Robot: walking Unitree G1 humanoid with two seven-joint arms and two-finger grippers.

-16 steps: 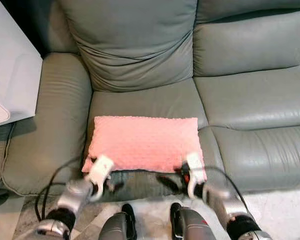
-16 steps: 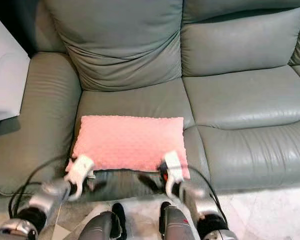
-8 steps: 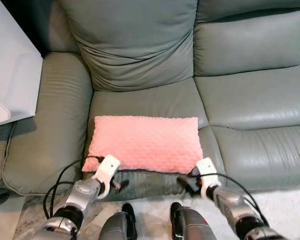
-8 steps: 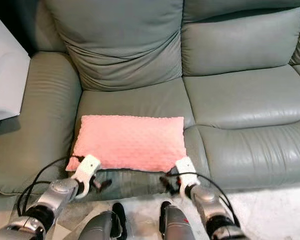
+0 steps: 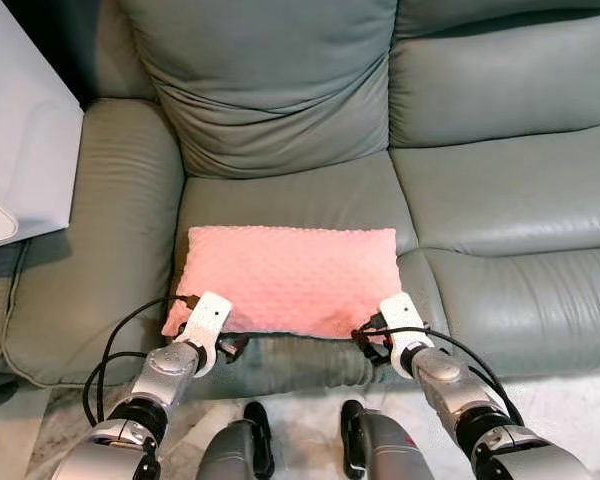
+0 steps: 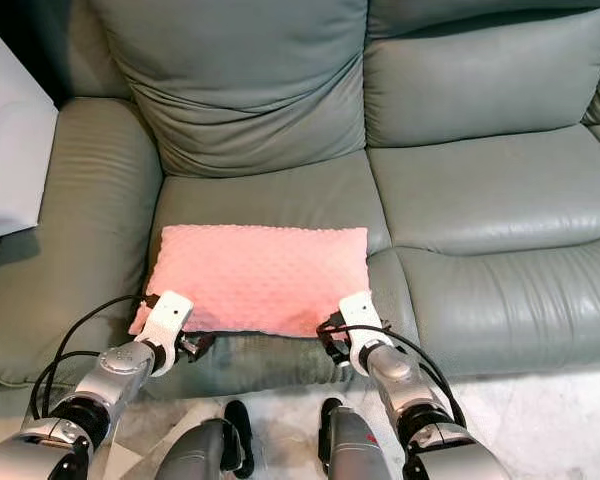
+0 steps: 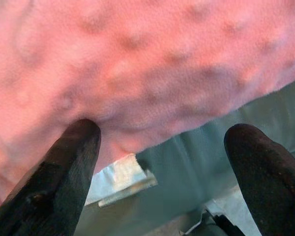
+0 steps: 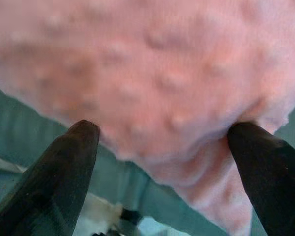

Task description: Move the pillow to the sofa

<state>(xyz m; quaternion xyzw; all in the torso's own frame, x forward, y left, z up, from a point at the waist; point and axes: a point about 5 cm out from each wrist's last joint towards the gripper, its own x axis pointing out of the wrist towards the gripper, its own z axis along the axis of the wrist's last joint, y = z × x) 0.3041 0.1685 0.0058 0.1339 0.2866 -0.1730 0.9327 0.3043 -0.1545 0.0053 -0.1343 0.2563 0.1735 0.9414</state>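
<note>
Pink pillow (image 5: pixel 290 280) lying flat on the sofa (image 5: pixel 460 190) seat cushion, its near edge between the spread fingers of both the left gripper (image 5: pixel 212 335) and the right gripper (image 5: pixel 385 335). Both sets of jaws stand released, each arm reaching forward and low from the sofa front. Judged risk: a fingertip touching the soft fabric could snag and drag the pillow off the seat edge on withdrawal.
</note>
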